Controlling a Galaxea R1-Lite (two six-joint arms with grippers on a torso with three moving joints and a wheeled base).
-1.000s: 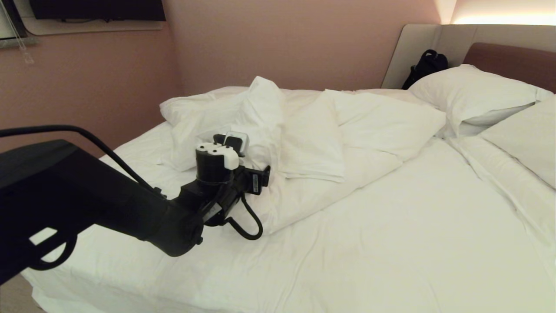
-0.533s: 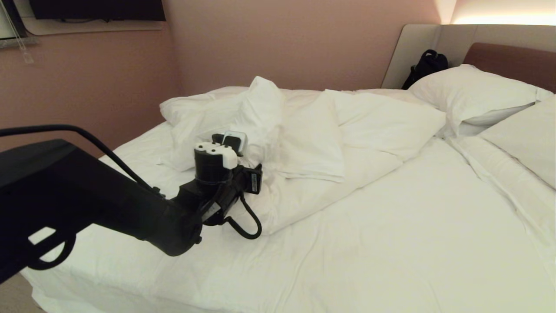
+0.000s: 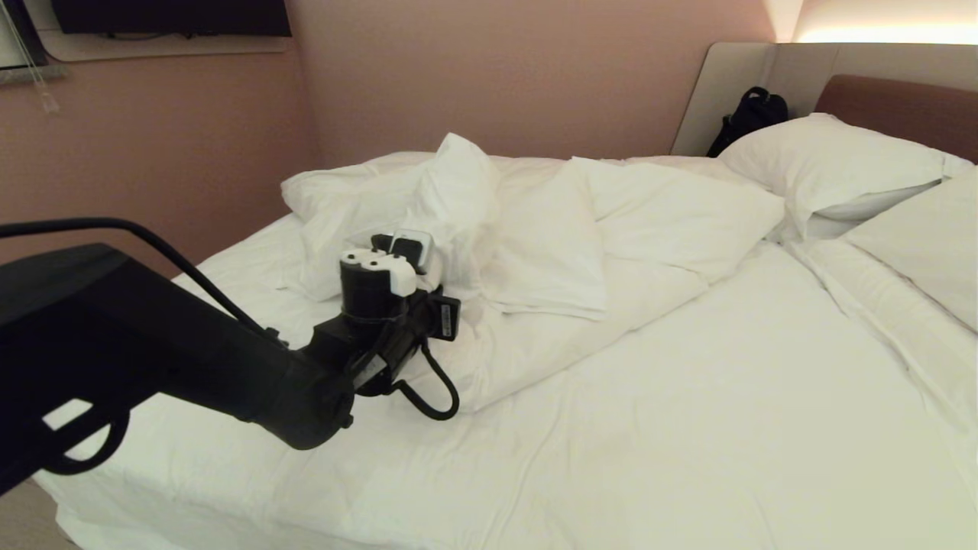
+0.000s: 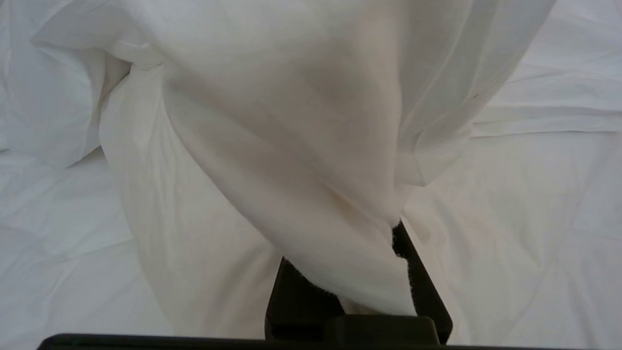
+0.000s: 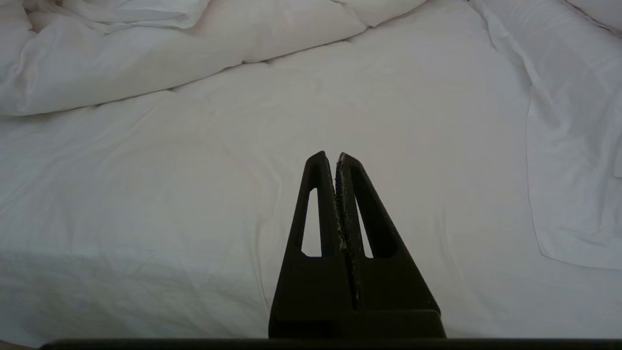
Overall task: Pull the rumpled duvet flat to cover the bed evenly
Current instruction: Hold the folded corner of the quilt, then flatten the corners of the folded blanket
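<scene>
The left gripper had its jaws pinching a fold of the duvet, apparently near an edge, ready to drag it flat. The duvet lay bunched along the far side of the bed. The right gripper hung idle, jaws pressed together.

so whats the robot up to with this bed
It is making the bed. The left gripper has shut on a fold of the rumpled duvet, which is bunched up in a heap on the far side, near the wall. The right gripper is shut and empty, hanging over the flat part. Nothing looks pulled flat yet.
</scene>
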